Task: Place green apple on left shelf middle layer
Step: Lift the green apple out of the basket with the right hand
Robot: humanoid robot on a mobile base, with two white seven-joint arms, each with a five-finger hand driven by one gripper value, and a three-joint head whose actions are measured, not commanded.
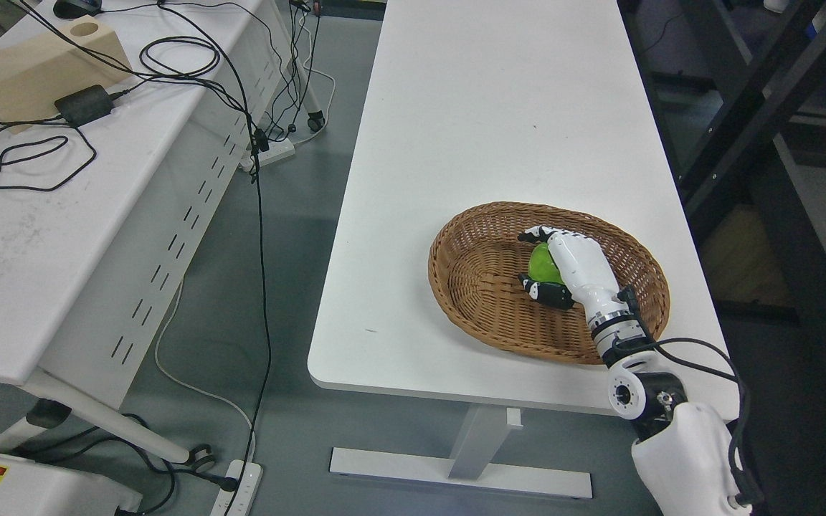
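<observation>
White tabletop [499, 129], long and smooth, carrying an oval wicker basket [477, 287] near its front right corner. Right hand [563, 265]: white moulded shell with black fingertips, reaching down into the basket from the lower right. Its fingers [538, 233] arch over the far side of the green apple [543, 265] while the thumb [546, 292] closes against the near side, so the hand is clasped around the fruit. The apple is glossy, bright green and rounded, partly hidden by the palm, and lies at the centre of the basket floor. Wrist: a ribbed metal ring joined to a white cylindrical joint, with a black cable [707, 358] looping along the forearm. Basket: brown woven cane, shallow, with a thick braided rim. To the left, across a strip of grey floor, a second white table [47, 236] bears a pale wooden block [40, 68] and tangled black cords [33, 154]. Dark shelf framing [757, 93] stands at the right.
</observation>
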